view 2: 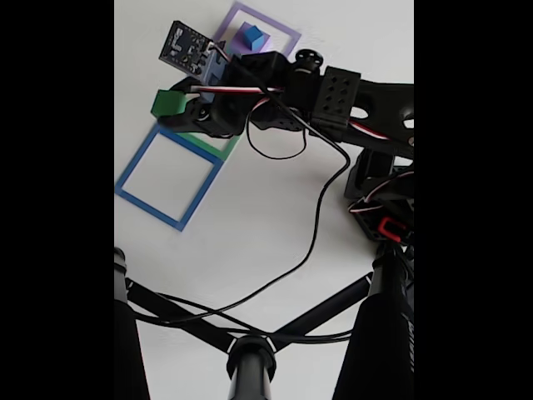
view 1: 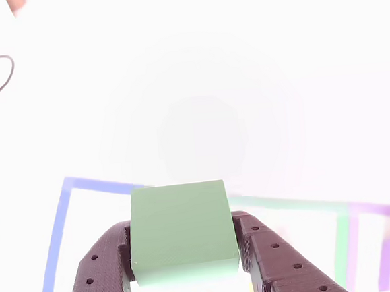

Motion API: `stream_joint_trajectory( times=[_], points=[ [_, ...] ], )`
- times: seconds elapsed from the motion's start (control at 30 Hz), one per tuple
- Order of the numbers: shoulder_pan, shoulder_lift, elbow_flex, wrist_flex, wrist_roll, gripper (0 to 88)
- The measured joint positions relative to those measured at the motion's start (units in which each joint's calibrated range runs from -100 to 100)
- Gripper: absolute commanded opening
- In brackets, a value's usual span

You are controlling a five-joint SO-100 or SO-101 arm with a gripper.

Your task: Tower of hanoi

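The green block point(view 1: 181, 231) sits at lower centre of the other view, pinched between the two dark fingers point(view 1: 97, 272) of the gripper point(view 1: 185, 258), one finger pressed against each side face. Its top face is tilted slightly toward the camera. In the fixed view the same green block point(view 2: 169, 103) appears at upper left, held at the gripper point(view 2: 185, 107) tip, above the near corner of the green tape square point(view 2: 218, 150), clear of the white table point(view 2: 275, 208).

Below the held block in the other view, a sliver of blue and a sliver of yellow show between the fingers (too little is visible to say what they belong to).

The blue cube point(view 2: 251, 37) rests on the purple block point(view 2: 265, 58) inside the purple tape square point(view 2: 287, 33) at the top of the fixed view. The blue tape square point(view 2: 133, 193) at left holds nothing within its outline; the other view shows its border point(view 1: 57, 245) at lower left, with the purple outline point(view 1: 383, 212) at lower right.

A small circuit board point(view 2: 185, 46) sits on top of the arm point(view 2: 333, 96), and a black cable point(view 2: 321, 208) hangs from it down across the table.
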State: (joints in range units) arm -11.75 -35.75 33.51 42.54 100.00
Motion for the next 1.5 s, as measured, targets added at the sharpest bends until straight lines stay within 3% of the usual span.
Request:
stream_joint_trajectory(
  times=[0.17,0.33,0.5,0.73,0.97,1.23,1.5],
  points=[
    [1.1,-1.9,-21.4,28.3,0.0,9.4],
    [3.7,-2.5,-38.8,46.1,0.0,9.2],
    [8.3,-3.0,-48.0,53.8,-0.6,9.0],
    [12.9,-5.0,-47.7,55.2,-0.6,8.9],
    [15.9,-10.8,-30.6,45.9,-0.2,8.9],
    [17.6,-14.3,-1.1,21.5,0.0,8.9],
    [16.7,-14.3,16.0,-0.2,-0.4,8.9]
  ],
)
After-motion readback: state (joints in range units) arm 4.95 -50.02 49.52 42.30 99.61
